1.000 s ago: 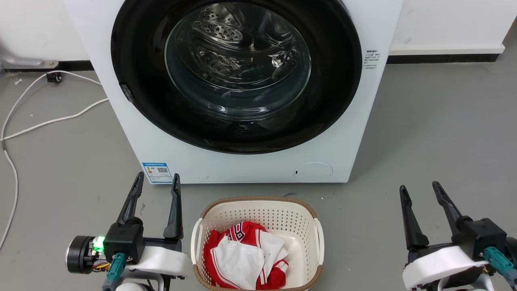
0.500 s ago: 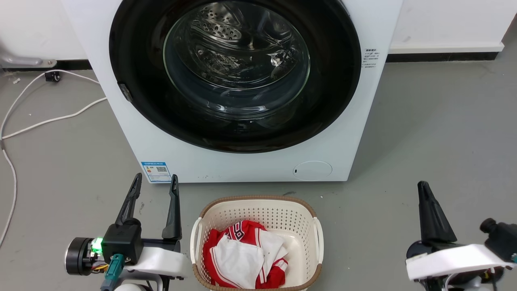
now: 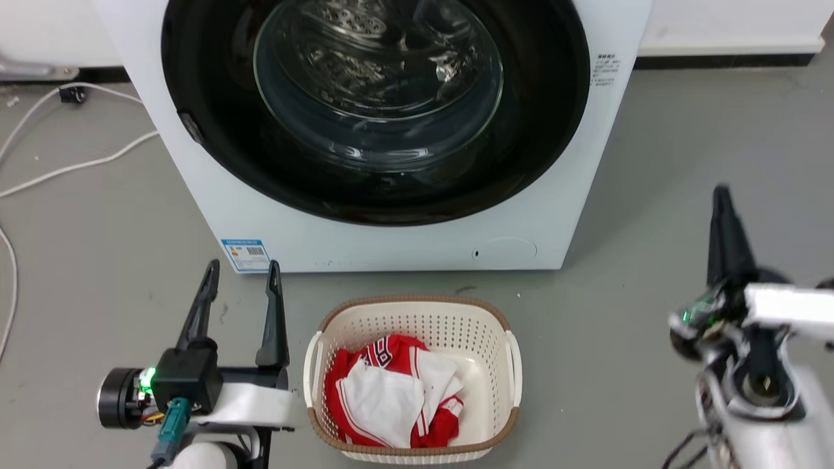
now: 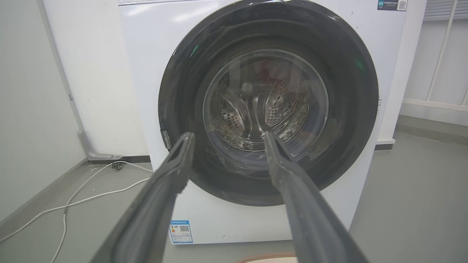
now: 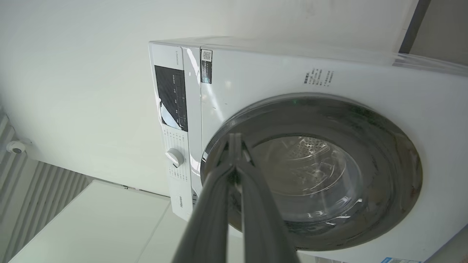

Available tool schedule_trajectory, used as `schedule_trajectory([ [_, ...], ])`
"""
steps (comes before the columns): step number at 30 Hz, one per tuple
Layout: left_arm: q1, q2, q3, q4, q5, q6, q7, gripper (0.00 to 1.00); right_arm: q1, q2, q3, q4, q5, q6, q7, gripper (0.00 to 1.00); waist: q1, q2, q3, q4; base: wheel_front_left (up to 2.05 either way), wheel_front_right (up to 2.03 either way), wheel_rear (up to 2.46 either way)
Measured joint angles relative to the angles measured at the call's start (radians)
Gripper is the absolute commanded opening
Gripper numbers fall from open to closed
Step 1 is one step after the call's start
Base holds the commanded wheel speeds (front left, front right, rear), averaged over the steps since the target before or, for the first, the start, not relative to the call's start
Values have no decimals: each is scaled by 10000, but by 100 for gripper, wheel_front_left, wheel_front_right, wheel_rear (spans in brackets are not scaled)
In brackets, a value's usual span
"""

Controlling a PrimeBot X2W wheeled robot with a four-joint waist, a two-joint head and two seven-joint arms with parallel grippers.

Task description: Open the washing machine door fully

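White cables trail over the grey floor at far left. The left gripper hovers low in front of the washing machine's left corner. Its fingers point at the machine, spread wide and holding nothing. Just beyond them is a blue label with a code square, its print too small to read. The washing machine door lies shut, flush with the front. Near it stands a cream basket holding red and white cloth. Right of the door is a small block of grey text, illegible. The right gripper is rolled edge-on, fingers pressed together on nothing, aimed at the machine but apart from it.
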State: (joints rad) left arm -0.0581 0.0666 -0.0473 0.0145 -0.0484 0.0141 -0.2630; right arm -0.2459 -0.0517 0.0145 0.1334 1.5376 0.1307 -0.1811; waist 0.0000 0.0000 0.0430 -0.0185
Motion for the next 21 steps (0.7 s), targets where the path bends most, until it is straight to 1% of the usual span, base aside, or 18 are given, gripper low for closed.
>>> schedule_trajectory([
  [3,-228,-29,31,-134,0,35,0,100,-1102,-205,-416,570,796,0,491,0,0,0,292,-2,0,0,0],
  [4,-391,-40,38,-180,2,35,0,100,-1936,-487,-623,1007,1337,0,855,0,0,0,509,15,0,0,0],
  [9,-797,-71,-13,-293,27,46,0,100,-4100,-1582,-560,2349,1685,0,1578,0,0,0,1109,113,0,0,0],
  [10,-1054,-104,-115,-305,44,88,0,100,-5333,-2209,-364,3313,1845,0,2044,0,1,0,1449,227,0,0,0],
  [14,-1383,-117,-224,-372,42,144,0,100,-7127,-3037,245,4679,1722,0,2801,0,1,0,1897,375,0,0,0],
  [16,-1537,-132,-307,-399,35,199,0,100,-7980,-3457,750,5223,1266,0,3204,0,1,0,2126,445,0,0,0],
  [18,-1683,-138,-359,-405,33,224,0,100,-8786,-3668,1162,5854,1051,0,3643,0,1,0,2338,514,0,0,0],
  [21,-1869,-142,-430,-449,35,255,0,100,-9881,-3743,1685,6736,748,0,4278,0,1,0,2635,605,0,0,0],
])
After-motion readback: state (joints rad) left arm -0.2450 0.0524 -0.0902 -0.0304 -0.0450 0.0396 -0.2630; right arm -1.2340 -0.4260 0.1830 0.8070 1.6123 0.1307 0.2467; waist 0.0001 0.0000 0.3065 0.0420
